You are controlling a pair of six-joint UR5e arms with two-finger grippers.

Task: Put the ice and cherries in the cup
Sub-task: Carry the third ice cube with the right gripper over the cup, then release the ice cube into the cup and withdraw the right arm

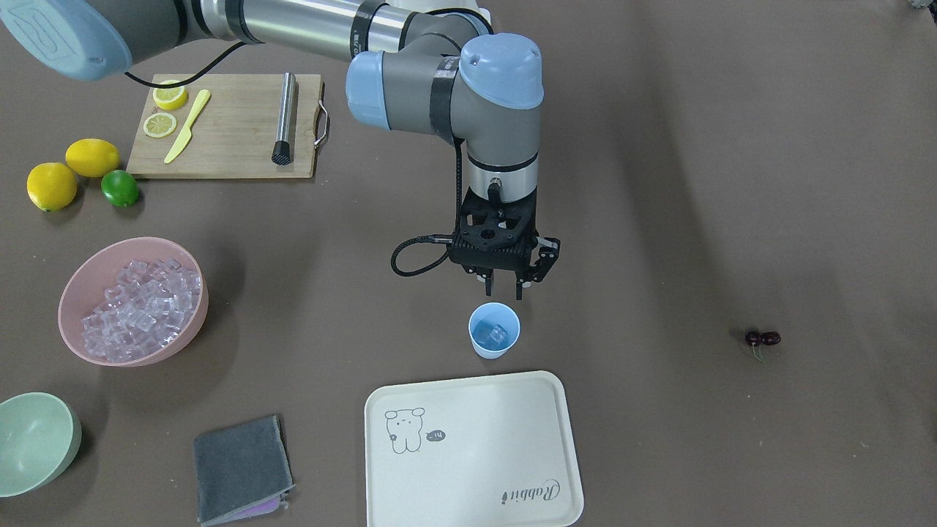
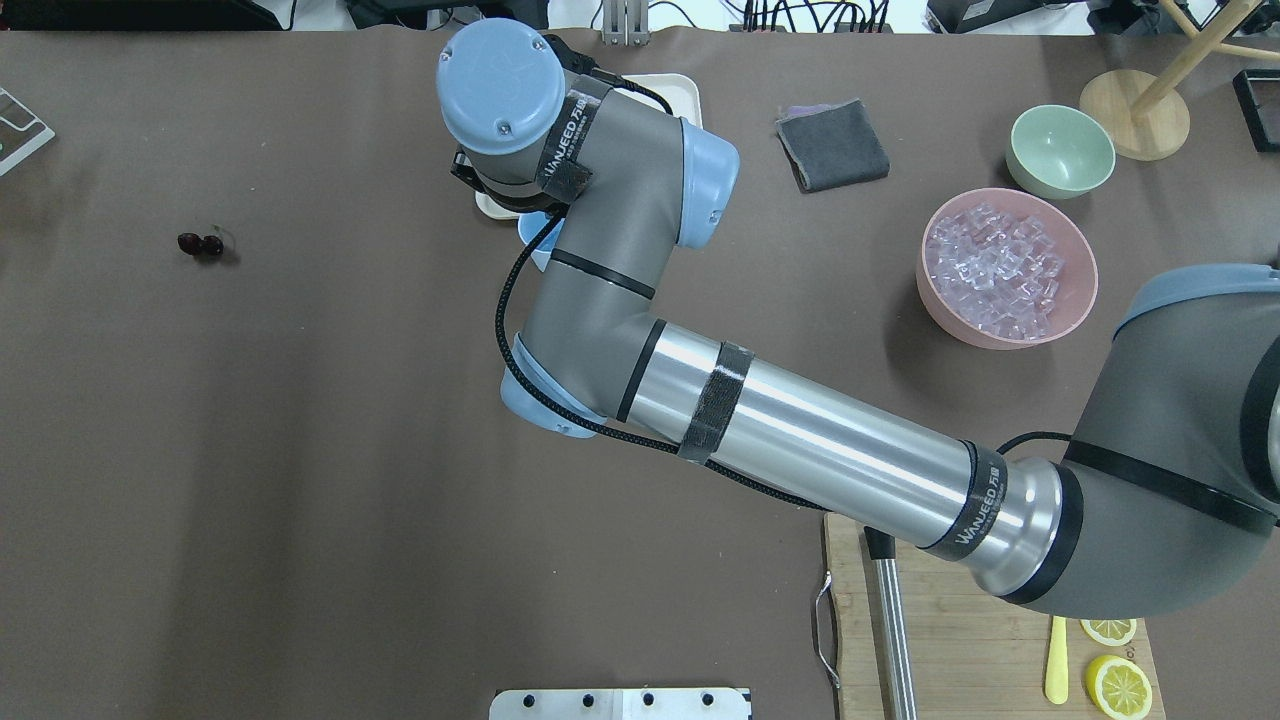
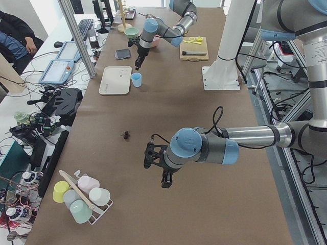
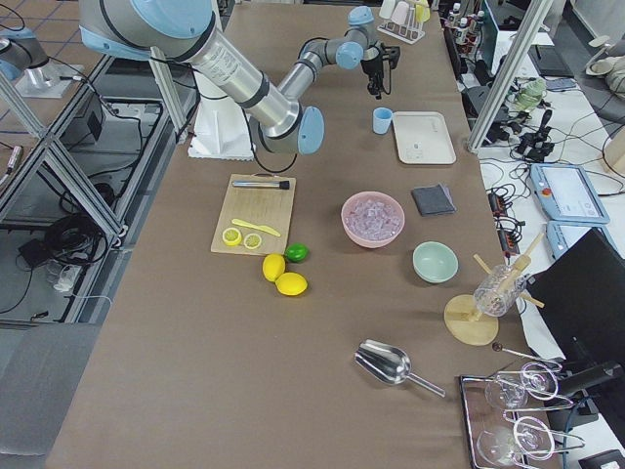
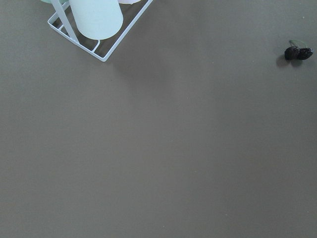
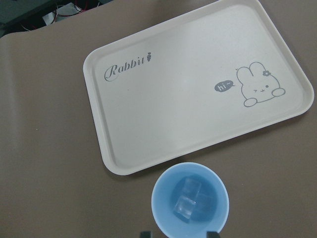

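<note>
The light-blue cup (image 1: 494, 331) stands on the brown table just behind the cream tray, with a few clear ice cubes (image 6: 188, 199) inside. My right gripper (image 1: 504, 287) hangs just above the cup's robot-side rim, open and empty; its two fingertips show apart at the bottom of the right wrist view. More ice (image 1: 143, 300) fills the pink bowl (image 1: 187, 333). The dark cherries (image 1: 762, 338) lie alone on the table, far from the cup, and also show in the left wrist view (image 5: 298, 53). My left gripper (image 3: 164, 179) hovers near the cherries (image 3: 125, 135); it is wide open.
A cream rabbit tray (image 1: 476, 454) lies beside the cup. A grey cloth (image 1: 238, 468) and a pale green bowl (image 1: 33, 439) lie near the pink bowl. A cutting board (image 1: 227, 124) holds lemon slices, a knife and a muddler, with lemons and a lime (image 1: 119, 188) beside it.
</note>
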